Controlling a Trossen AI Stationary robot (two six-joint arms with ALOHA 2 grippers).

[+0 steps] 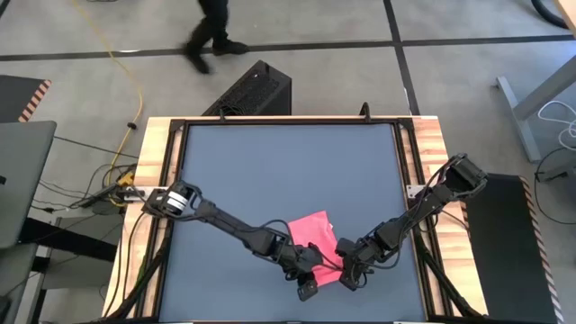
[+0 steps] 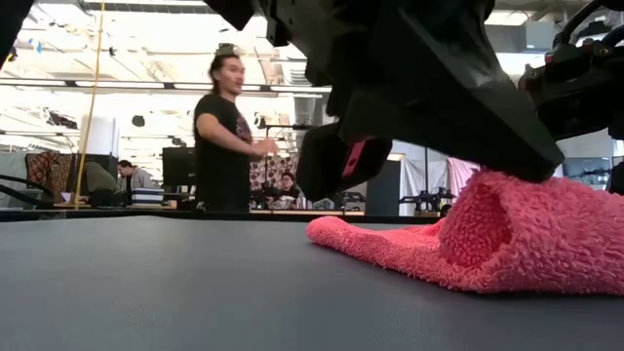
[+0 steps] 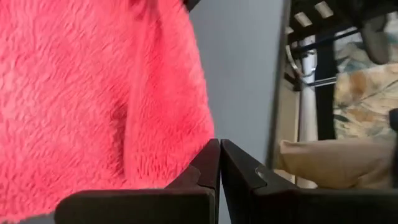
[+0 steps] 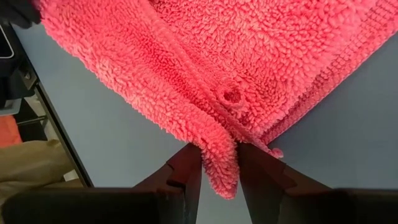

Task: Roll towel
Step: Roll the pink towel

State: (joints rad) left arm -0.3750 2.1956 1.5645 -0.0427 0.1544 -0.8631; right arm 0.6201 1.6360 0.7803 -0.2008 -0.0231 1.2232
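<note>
The pink towel [image 1: 309, 229] lies on the dark grey tabletop near its front edge, right of centre. Its near part is bunched into a raised fold [image 2: 507, 224], and the rest lies flat toward the far side [image 2: 370, 239]. My left gripper [image 3: 219, 146] comes in from the left, shut, with its tips at the towel's [image 3: 93, 93] fold. My right gripper [image 4: 221, 158] comes in from the right and is part open around a folded edge of the towel [image 4: 249, 50]. My left gripper's shut fingers [image 2: 517, 156] lie on top of the towel's raised fold [image 2: 531, 190], slanting down from the table's left. The towel stays on the table beneath them. My right gripper has a thick folded-over edge of the towel [image 4: 219, 146] between its two fingers, slanting down from the table's right. The fold stands up between the fingers; the rest of the towel lies on the table.
Bare tabletop [image 1: 270, 162] stretches to the far and left sides. A wooden frame [image 1: 153, 180] borders the table. Beyond the far edge a black box [image 1: 256, 90] stands on the floor and a person [image 2: 222, 136] is in the room.
</note>
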